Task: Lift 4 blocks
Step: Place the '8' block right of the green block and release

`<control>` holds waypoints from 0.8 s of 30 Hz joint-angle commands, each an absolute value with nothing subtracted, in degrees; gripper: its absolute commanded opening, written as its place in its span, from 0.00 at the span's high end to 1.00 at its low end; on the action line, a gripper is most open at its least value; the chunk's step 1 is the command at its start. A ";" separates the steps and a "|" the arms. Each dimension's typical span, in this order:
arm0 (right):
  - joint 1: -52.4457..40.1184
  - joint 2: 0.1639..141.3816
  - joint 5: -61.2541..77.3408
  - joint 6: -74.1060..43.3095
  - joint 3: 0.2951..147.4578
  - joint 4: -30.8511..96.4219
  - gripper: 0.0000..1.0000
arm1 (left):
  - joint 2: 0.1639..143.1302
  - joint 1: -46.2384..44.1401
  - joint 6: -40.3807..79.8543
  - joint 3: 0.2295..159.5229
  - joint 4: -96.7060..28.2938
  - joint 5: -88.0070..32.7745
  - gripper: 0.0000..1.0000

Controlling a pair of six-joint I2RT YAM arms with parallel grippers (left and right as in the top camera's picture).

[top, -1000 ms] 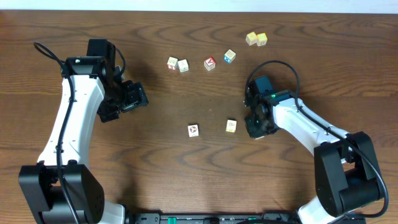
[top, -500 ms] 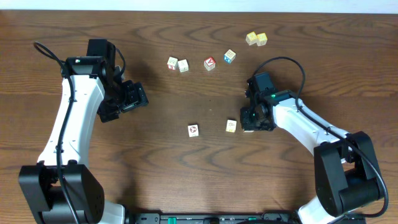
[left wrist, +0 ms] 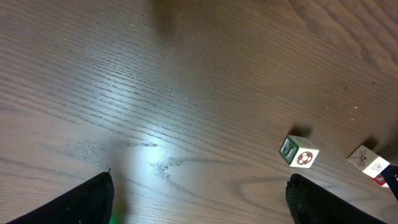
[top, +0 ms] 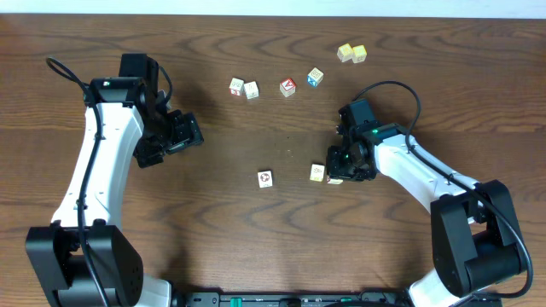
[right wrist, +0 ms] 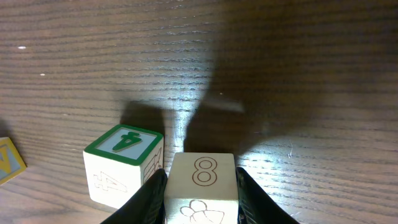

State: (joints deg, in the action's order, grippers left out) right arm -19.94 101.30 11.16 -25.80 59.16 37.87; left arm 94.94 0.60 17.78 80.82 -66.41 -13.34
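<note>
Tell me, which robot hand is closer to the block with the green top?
Right. The right hand, holding the 8 block, is right beside the green-topped block. The left hand is open, far across the table.

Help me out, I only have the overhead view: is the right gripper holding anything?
Observer: Yes, the right wrist view shows the right gripper closed on a cream block printed with an 8.
Operator: Anything next to it?
Observer: A green-topped block stands close beside it, on the left in that view.
Operator: And the other arm?
Observer: The left gripper is open and empty in its wrist view.
</note>
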 commanded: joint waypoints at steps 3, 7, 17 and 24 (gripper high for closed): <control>-19.92 101.36 12.10 -27.44 59.09 37.06 0.66 | 94.74 0.67 17.69 80.66 -66.54 -12.80 0.11; -19.97 101.36 12.10 -27.42 59.09 36.34 0.65 | 94.74 0.67 17.67 80.66 -66.54 -12.80 0.11; -19.99 101.36 12.34 -27.88 59.09 35.97 0.66 | 94.74 0.67 17.67 80.66 -66.54 -12.80 0.11; -19.86 101.36 12.34 -28.32 59.16 35.51 0.67 | 94.74 0.67 17.67 80.66 -66.54 -12.80 0.11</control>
